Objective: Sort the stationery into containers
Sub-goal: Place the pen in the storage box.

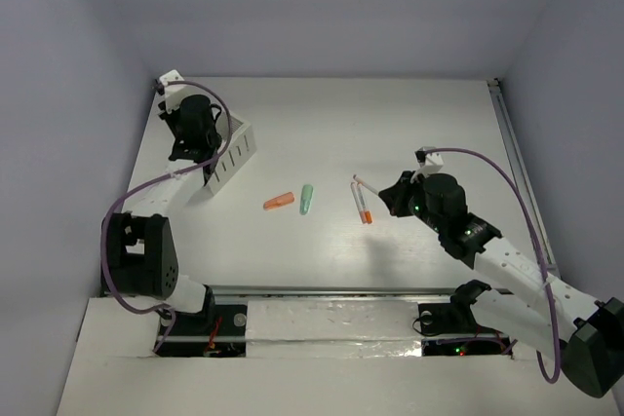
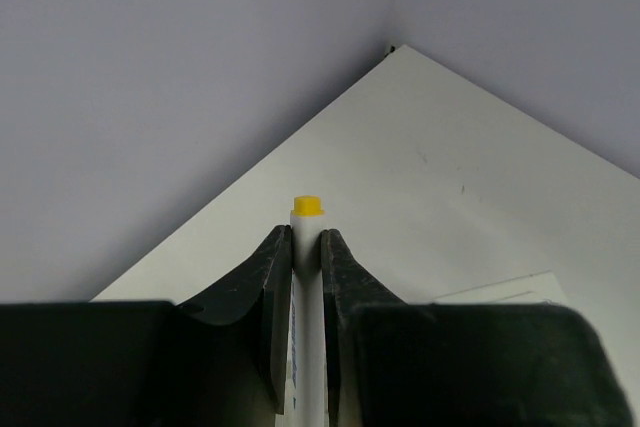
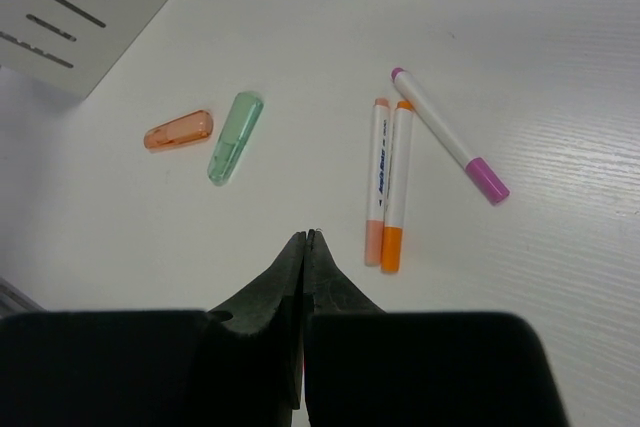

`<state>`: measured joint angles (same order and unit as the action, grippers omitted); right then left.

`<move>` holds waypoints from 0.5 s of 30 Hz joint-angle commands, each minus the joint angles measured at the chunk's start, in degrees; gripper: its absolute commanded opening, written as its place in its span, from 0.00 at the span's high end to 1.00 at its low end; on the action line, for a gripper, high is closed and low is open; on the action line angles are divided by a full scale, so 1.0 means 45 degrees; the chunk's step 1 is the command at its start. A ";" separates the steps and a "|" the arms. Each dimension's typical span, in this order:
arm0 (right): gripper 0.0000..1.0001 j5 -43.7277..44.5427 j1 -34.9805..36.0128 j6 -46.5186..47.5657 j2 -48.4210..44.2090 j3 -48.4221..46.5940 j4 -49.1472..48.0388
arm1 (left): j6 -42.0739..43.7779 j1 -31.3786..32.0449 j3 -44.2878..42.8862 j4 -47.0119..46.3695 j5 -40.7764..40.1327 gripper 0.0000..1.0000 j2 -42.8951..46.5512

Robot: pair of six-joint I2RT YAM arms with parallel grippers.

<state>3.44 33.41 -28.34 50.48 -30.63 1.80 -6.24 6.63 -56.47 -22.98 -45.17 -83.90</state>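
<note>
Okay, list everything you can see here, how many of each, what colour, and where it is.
Orange-capped pens: two, white bodies, side by side mid-table, just ahead of the right claw.
Magenta-capped pen: one, white body, slanted beside the orange-capped pair.
Yellow-capped pen: one, white body, gripped in the left claw.
Orange stub: one, translucent orange, mid-table.
Mint-green stub: one, next to the orange stub, not touching it.
Slotted box: one, white, far left of the table; its inside is hidden by the left arm.
Table: one, white.
Left claw: black, shut on the yellow-capped pen, at the box.
Right claw: black, shut, empty, above the table.
</note>
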 commanded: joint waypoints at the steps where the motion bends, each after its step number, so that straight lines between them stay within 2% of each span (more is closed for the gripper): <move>1: 1.00 0.0036 -0.0041 -0.0070 0.0110 -0.0068 -0.0850 | 0.1014 0.0477 0.0223 -0.1649 -0.0821 1.00 -0.0281; 15: 1.00 -0.0042 -0.0041 0.0027 0.0071 -0.0087 -0.0889 | 0.2011 0.0870 0.0478 -0.2724 -0.1545 1.00 -0.1414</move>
<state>3.40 33.41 -28.32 50.87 -30.57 1.04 1.39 10.39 -54.96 -31.09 -50.04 -90.50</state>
